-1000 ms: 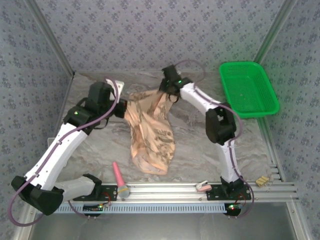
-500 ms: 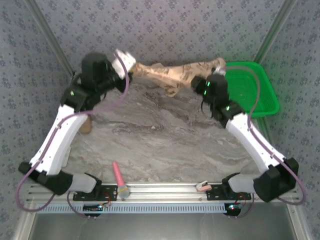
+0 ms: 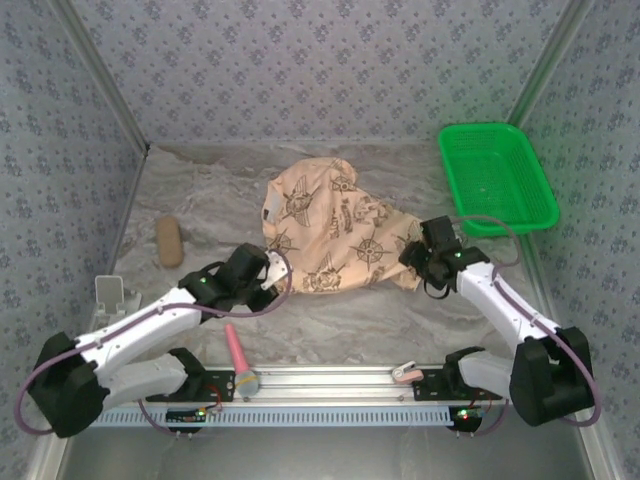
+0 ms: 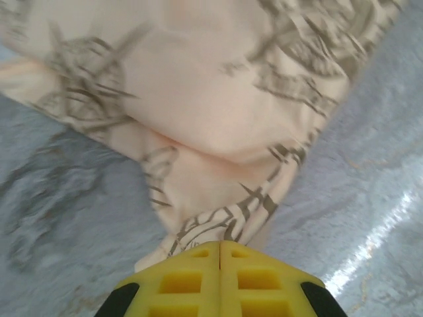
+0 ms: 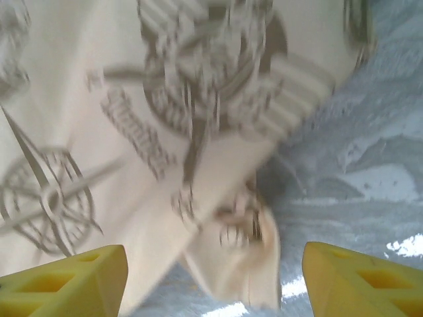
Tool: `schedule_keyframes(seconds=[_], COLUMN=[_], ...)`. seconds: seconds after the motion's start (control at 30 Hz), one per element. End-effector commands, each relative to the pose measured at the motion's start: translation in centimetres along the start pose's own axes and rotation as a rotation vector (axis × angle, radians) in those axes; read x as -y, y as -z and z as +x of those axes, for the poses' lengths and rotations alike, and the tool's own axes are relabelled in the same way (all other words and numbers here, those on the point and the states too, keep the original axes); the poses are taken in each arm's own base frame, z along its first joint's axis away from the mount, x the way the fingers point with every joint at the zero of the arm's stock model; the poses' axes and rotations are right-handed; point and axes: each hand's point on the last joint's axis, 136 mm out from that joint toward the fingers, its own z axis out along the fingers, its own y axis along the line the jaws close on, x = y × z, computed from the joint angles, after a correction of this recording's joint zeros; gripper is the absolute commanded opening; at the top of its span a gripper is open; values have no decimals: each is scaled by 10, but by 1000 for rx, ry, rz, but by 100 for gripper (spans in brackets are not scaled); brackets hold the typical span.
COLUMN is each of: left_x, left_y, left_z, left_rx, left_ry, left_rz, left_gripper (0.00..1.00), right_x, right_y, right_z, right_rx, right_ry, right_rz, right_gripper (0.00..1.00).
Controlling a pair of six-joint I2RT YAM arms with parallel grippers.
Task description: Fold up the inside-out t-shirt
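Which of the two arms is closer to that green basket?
Right. The right gripper sits at the edge of the t-shirt nearest the green basket; the left gripper pinches the opposite corner, much farther away.

A robot test cell in a lab: a white-and-black left robot arm (image 3: pixel 140 330) and right robot arm (image 3: pixel 505 300) are bolted to a slotted aluminium rail (image 3: pixel 330 378) at the near edge of a grey marble-patterned table (image 3: pixel 340 320). It is boxed in by blue-grey patterned wall panels (image 3: pixel 300 70) on bare aluminium frame posts (image 3: pixel 548 60).

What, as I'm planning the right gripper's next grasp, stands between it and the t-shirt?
Nothing visible: the open right gripper sits at the edge of the t-shirt, a cloth corner lying between its jaws.
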Motion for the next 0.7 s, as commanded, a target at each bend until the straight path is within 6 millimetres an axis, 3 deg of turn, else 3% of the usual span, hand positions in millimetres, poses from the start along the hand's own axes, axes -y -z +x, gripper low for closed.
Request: schedule_keyframes(seconds=[0.0, 0.07, 0.1, 0.13, 0.2, 0.23, 0.33, 0.4, 0.57, 0.67], left_x=[-21, -32, -36, -38, -36, -39, -76, -70, -52, -39], left_y=[17, 20, 20, 19, 16, 15, 24, 19, -7, -24], left_z=[-26, -27, -27, -26, -21, -16, 26, 40, 45, 43], left_rx=[137, 153, 157, 157, 145, 133, 66, 6, -104, -181], left_ry=[132, 216, 270, 310, 419, 498, 962, 1153, 1296, 1303], left_rz=[-102, -141, -142, -128, -72, -75, -275, -182, -41, 15], left_gripper=[0, 2, 14, 32, 80, 97, 100, 100, 99, 90], right_x=[-7, 0, 4, 5, 12, 13, 17, 19, 16, 11], right_y=[2, -2, -7, -11, -20, -24, -33, -34, -34, -32], right_z=[-16, -27, -28, -28, -21, -19, -8, -5, -6, -8], right_rx=[-31, -33, -43, -56, -98, -114, -155, -159, -158, -157], right_ry=[56, 58, 58, 55, 41, 33, 10, 23, 32, 33], right_rz=[-2, 31, 38, 34, 29, 20, -12, -15, -33, -54], right_gripper=[73, 75, 75, 76, 78, 78, 78, 78, 78, 78])
